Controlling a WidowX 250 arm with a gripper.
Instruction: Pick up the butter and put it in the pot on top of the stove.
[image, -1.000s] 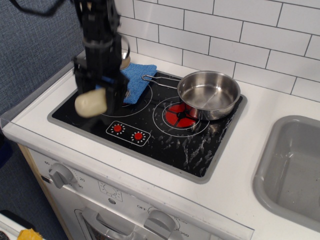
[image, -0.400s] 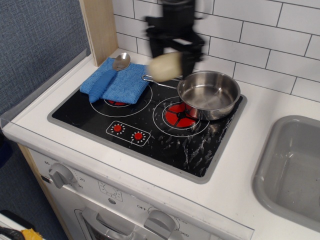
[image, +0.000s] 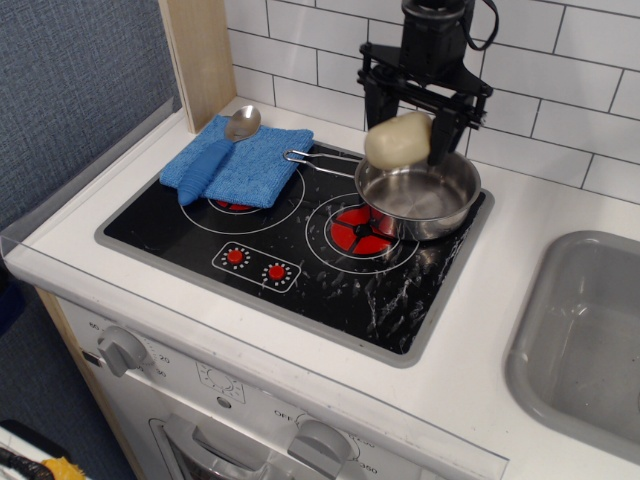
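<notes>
- The round shiny steel pot (image: 418, 190) is open from above; only the pale cream butter lump (image: 397, 139) hangs there.
- The white tiled wall (image: 560, 90) stands close behind.
- The black glossy stove (image: 300, 262) front is free.

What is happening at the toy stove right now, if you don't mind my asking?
A single robot arm's pincer holds the butter, a pale rounded lump, in the air just above the pot. The pot sits just behind the right burner of the stove and looks empty, so the butter is not yet dropped in. A blue cloth with a spoon lies on the left burner.
</notes>
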